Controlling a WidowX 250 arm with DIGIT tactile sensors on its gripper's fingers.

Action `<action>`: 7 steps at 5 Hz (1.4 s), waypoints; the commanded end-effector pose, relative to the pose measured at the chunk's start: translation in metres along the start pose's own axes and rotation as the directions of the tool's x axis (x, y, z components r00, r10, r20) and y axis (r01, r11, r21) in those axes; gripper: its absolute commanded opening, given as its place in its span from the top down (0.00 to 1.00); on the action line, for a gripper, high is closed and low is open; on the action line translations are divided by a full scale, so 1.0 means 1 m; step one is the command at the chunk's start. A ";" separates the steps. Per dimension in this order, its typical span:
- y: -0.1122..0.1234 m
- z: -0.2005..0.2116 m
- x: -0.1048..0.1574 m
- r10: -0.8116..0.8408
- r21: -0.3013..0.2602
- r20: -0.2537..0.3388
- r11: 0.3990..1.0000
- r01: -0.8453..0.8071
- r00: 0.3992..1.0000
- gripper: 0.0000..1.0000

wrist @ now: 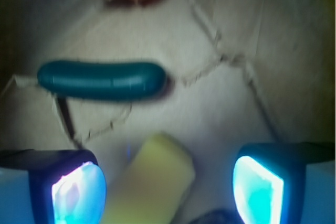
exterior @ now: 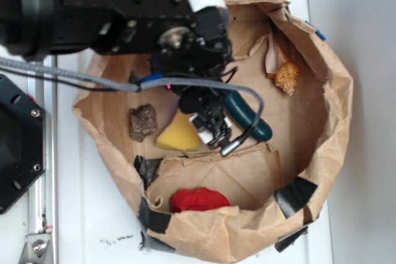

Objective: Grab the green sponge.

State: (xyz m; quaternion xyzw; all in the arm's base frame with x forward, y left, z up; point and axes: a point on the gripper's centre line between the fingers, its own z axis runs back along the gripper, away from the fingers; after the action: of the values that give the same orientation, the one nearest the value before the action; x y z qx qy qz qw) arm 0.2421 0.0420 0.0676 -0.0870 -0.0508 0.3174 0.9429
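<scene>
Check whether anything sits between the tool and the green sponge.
Nothing visible does. In the wrist view the green sponge lies in the gap of the open tool, nearer one finger. The dark green cucumber-shaped thing lies beyond it, apart.

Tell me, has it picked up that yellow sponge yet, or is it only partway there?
Partway. Done: the tool has reached into the paper bag and sits right over the green sponge. In hand: the wrist view shows open fingers with the sponge between them, nearer the left one. Left: closing on it and lifting.
</scene>
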 end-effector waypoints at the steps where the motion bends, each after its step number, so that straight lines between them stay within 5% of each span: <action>1: -0.012 0.012 -0.004 0.061 -0.031 0.049 0.998 -0.059 0.997 0.00; 5: 0.003 -0.036 0.002 -0.018 0.031 0.096 0.999 0.015 0.995 0.00; 6: 0.003 -0.040 0.003 -0.004 0.031 0.078 1.000 0.002 0.997 0.15; 7: 0.003 -0.034 0.004 0.022 0.021 0.069 1.000 -0.024 0.997 1.00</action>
State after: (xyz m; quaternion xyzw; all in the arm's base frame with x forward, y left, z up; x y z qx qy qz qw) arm 0.2446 0.0369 0.0274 -0.0643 -0.0581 0.3216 0.9429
